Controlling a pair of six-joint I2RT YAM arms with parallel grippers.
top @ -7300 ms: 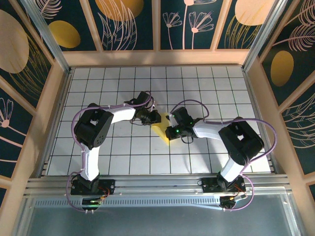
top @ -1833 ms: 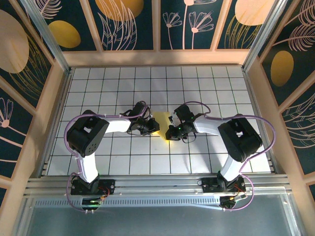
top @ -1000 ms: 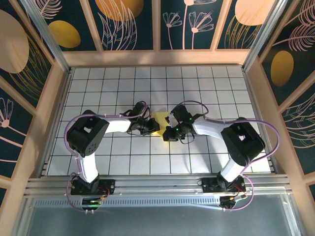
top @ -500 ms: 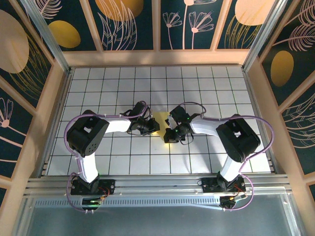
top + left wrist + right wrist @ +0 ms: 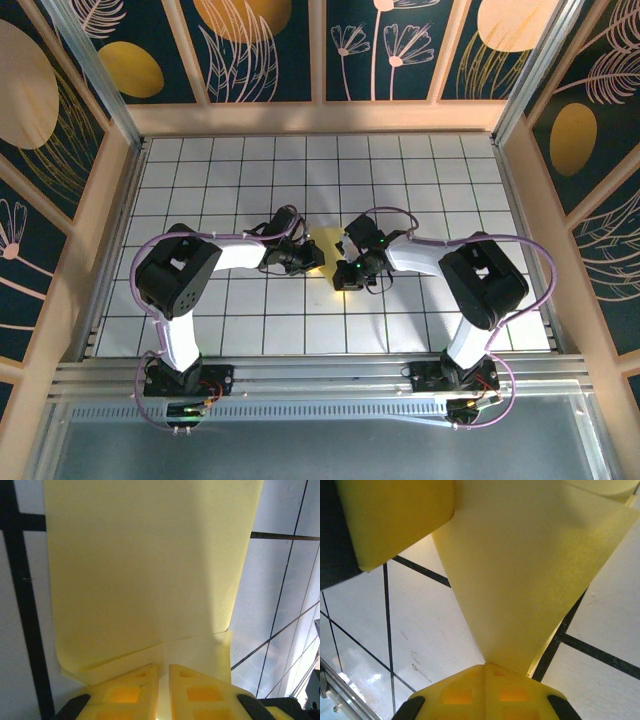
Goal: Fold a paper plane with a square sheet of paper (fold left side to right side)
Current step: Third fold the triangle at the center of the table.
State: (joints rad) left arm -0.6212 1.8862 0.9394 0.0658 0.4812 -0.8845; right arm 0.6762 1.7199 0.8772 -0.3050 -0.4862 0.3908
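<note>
One spot on the creased square sheet of paper [image 5: 328, 243], at the middle of the desk [image 5: 200, 180], is being pinched: a tapered corner by the right claw [image 5: 485, 667], while the left claw is slightly open over the paper.

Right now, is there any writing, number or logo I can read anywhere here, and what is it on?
None can be read. The yellow paper is blank, the table has only black grid lines, and the walls carry painted leaves and circles, no letters.
</note>
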